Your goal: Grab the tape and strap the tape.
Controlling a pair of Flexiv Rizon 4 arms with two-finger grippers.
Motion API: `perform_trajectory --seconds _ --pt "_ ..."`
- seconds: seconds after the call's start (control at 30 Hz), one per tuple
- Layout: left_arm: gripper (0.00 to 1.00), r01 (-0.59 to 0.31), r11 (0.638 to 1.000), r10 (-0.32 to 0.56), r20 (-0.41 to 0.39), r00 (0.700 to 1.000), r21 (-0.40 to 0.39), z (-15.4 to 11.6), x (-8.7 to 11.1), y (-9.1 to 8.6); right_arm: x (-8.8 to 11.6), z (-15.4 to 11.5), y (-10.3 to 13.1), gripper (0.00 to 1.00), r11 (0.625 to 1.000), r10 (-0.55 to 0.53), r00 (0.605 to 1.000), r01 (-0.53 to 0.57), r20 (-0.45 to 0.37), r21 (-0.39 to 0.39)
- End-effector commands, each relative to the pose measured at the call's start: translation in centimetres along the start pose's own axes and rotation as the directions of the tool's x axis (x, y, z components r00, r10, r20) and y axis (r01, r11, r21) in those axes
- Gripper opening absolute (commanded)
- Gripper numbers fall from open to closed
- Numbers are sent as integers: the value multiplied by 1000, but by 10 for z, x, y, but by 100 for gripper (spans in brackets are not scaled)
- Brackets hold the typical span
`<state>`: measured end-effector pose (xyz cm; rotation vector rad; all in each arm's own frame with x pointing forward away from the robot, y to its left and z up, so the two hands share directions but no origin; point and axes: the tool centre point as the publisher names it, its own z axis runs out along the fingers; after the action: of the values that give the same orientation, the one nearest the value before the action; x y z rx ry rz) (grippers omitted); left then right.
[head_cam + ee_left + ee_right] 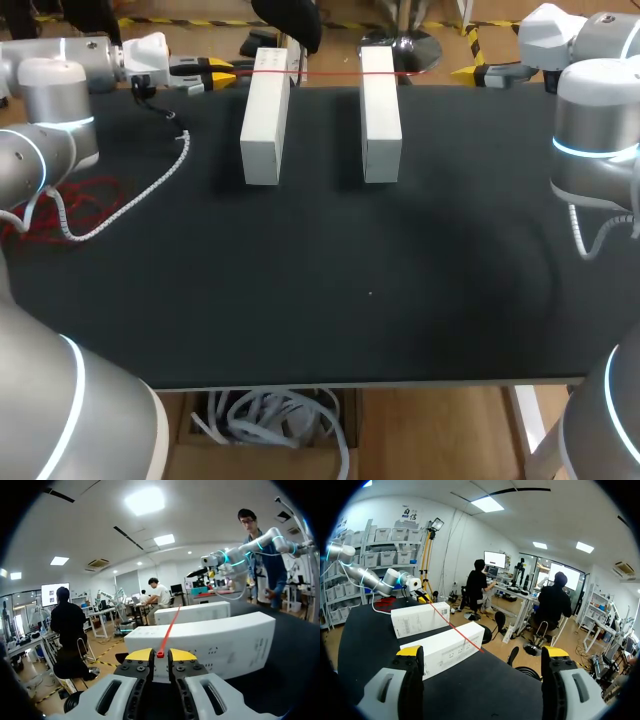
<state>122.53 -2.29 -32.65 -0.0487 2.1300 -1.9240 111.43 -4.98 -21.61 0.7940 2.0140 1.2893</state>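
Tape (pixel 330 73): one thin red strip, drawn taut in a straight line, running 9-to-3 o'clock near the 12 o'clock edge of the black worktop (pixel 300 300). It passes over the top faces of two white boxes close to their 12 o'clock ends. The left box (pixel 265 115) and right box (pixel 380 112) are both long, lying flat and parallel, with long axes 12-to-6. The tape's 9 o'clock end is between the slightly open yellow tips of the left end effector (pixel 160 655). Its 3 o'clock end stops just past the right box.

Head view high above table (pixel 370 290), wrist views low at far edge, facing inward, sharing white boxes (pixel 265 115)
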Motion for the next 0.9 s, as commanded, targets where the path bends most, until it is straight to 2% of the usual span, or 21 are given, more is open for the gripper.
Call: perform_trajectory --seconds 0.03,0.43,0.7,0.9 --pt "13 7 1000 5 -556 831 19 1 -6 8 0 0 0 100 1000 0 1000 0 0 -1" --pt "12 14 1000 1 -550 835 24 1 -1 6 0 0 0 100 1000 0 1000 0 0 -1" --pt "16 15 1000 1 -549 836 25 0 0 6 0 0 0 100 1000 0 1000 0 0 -1" --pt "13 14 1000 3 -550 835 27 1 1 6 0 0 0 100 1000 0 1000 0 0 -1"
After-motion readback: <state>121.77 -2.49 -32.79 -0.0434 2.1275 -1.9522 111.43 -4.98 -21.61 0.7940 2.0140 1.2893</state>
